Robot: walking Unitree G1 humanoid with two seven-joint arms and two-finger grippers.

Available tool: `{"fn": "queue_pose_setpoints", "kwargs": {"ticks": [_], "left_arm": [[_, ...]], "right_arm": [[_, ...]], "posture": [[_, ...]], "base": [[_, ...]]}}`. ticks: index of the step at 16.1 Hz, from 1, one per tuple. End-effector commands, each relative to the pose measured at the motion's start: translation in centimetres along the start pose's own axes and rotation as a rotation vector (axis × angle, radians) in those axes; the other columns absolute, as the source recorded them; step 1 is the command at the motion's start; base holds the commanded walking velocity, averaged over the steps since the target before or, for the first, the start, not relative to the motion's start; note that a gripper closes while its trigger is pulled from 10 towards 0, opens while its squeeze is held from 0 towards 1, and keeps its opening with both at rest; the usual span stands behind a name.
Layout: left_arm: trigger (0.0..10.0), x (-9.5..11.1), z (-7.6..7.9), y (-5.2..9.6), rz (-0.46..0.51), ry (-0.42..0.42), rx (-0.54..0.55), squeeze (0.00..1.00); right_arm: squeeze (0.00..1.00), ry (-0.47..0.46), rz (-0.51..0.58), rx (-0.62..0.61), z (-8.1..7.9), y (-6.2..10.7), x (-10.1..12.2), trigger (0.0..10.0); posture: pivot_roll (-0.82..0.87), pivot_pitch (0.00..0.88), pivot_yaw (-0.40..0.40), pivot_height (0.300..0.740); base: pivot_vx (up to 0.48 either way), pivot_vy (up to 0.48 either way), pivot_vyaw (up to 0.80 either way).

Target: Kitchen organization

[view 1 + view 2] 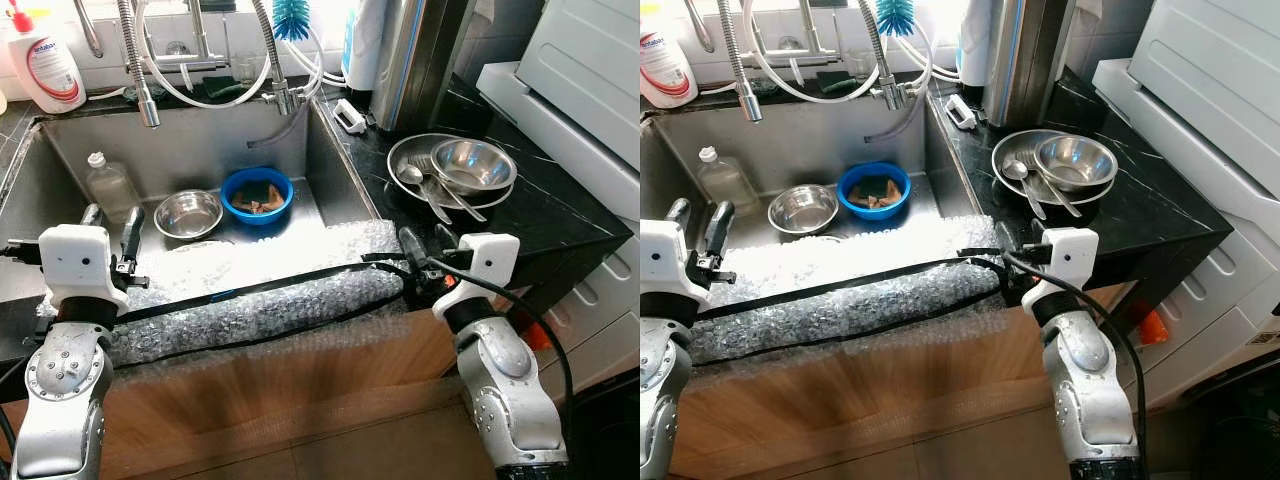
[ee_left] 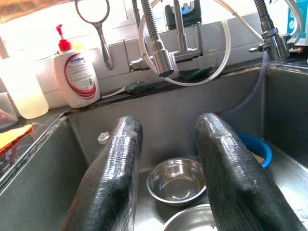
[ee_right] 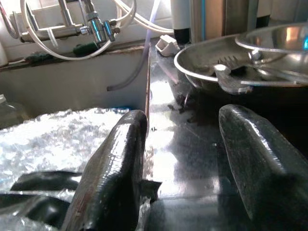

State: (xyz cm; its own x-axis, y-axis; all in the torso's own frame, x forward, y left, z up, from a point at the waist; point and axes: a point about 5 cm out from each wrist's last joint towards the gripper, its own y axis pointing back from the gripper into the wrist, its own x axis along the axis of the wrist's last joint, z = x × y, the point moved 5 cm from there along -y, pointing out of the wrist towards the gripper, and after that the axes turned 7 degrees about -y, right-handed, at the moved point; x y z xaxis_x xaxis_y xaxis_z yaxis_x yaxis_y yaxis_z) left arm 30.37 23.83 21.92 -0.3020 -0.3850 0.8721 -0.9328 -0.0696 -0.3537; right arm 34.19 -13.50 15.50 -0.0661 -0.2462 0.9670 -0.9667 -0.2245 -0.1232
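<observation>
A: From the head camera, what lies in the sink [image 1: 340, 185]?

B: A small steel bowl [image 1: 188, 213] sits just beside a blue bowl [image 1: 257, 193] holding brownish scraps, and a clear bottle [image 1: 108, 183] stands near the far-left corner. Bubble wrap [image 1: 260, 290] covers the front rim. On the black counter [image 1: 560, 215] to the right, a steel plate [image 1: 405, 155] carries another steel bowl [image 1: 472, 165], a spoon [image 1: 415, 180] and a fork.

A: And the grippers?

B: The left gripper [image 1: 110, 230] hovers over the sink's front-left edge, fingers apart and empty. The right gripper [image 1: 427, 245] rests at the counter's front corner, near the plate, also parted with nothing between.

A: The left wrist camera?

B: Its two spread fingers [image 2: 115, 183] frame the small steel bowl; a second steel rim shows nearer the camera. A soap bottle [image 2: 76, 72] stands behind the sink.

A: The right wrist camera?

B: Its parted fingers [image 3: 118, 163] sit low on the counter, with the plate beyond them.
</observation>
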Motion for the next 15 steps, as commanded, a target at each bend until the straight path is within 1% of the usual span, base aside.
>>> {"fn": "queue_pose_setpoints", "kwargs": {"ticks": [1, 2, 3, 4, 5, 6, 7, 8, 9, 13, 15], "left_arm": [[10.0, -0.1, 0.1, -0.2, -0.008, -0.002, -0.004, 0.0], [10.0, -0.1, 0.1, -0.2, -0.007, -0.002, -0.005, 0.0], [10.0, 0.0, 0.2, -0.2, -0.007, -0.002, -0.005, 0.0], [10.0, 0.0, 0.2, -0.2, -0.007, -0.001, -0.005, 0.0], [10.0, 0.0, 0.2, -0.2, -0.007, -0.002, -0.005, 0.0], [10.0, 0.0, 0.2, -0.2, -0.005, -0.001, -0.007, 0.0], [10.0, 0.0, 0.2, -0.2, -0.005, -0.001, -0.006, 0.0], [10.0, 0.1, 0.3, -0.2, -0.005, -0.001, -0.006, 0.0], [10.0, 0.1, 0.3, -0.2, -0.004, -0.001, -0.006, 0.0], [10.0, 0.1, 0.4, -0.2, -0.004, -0.002, -0.01, 0.0], [10.0, 0.1, 0.4, -0.2, -0.002, -0.003, -0.008, 0.0]], "right_arm": [[0.0, 0.007, -0.007, -0.017, 0.0, 0.2, -0.1, 10.0], [0.0, -0.003, 0.002, -0.07, 0.6, 0.3, -0.1, 10.0], [0.0, -0.007, 0.012, -0.089, 0.8, 0.3, 0.0, 10.0], [0.09, -0.006, 0.014, -0.09, 0.7, 0.3, 0.0, 10.0], [0.89, -0.013, 0.018, -0.088, 0.7, 0.3, 0.1, 10.0], [1.0, -0.003, 0.029, -0.091, 0.7, 0.2, 0.3, 10.0], [1.0, 0.002, 0.036, -0.103, 0.8, 0.1, 0.4, 10.0], [0.93, 0.006, 0.041, -0.11, 0.9, 0.1, 0.6, 10.0], [0.0, 0.02, 0.064, -0.12, 1.1, 0.1, 1.0, 10.0], [0.0, 0.015, 0.13, -0.146, 1.5, -0.2, 2.5, 10.0], [0.0, 0.021, 0.129, -0.148, 1.6, -0.4, 2.4, 10.0]], "posture": [[0.04, 0.114, -0.045, 0.74], [0.05, 0.113, -0.044, 0.74], [0.05, 0.115, -0.044, 0.74], [0.05, 0.115, -0.044, 0.74], [0.05, 0.116, -0.045, 0.74], [0.05, 0.117, -0.046, 0.74], [0.05, 0.117, -0.046, 0.74], [0.05, 0.117, -0.047, 0.74], [0.05, 0.117, -0.047, 0.74], [0.05, 0.116, -0.047, 0.74], [0.05, 0.117, -0.046, 0.74]], "base": [[0.0, 0.0, 0.0], [0.0, 0.0, 0.0], [0.0, 0.0, 0.0], [0.0, 0.0, 0.0], [0.0, 0.0, 0.0], [0.0, 0.0, 0.0], [0.0, 0.0, 0.0], [0.0, 0.0, 0.0], [0.0, 0.0, 0.0], [0.0, 0.0, 0.0], [0.0, 0.0, 0.0]]}}
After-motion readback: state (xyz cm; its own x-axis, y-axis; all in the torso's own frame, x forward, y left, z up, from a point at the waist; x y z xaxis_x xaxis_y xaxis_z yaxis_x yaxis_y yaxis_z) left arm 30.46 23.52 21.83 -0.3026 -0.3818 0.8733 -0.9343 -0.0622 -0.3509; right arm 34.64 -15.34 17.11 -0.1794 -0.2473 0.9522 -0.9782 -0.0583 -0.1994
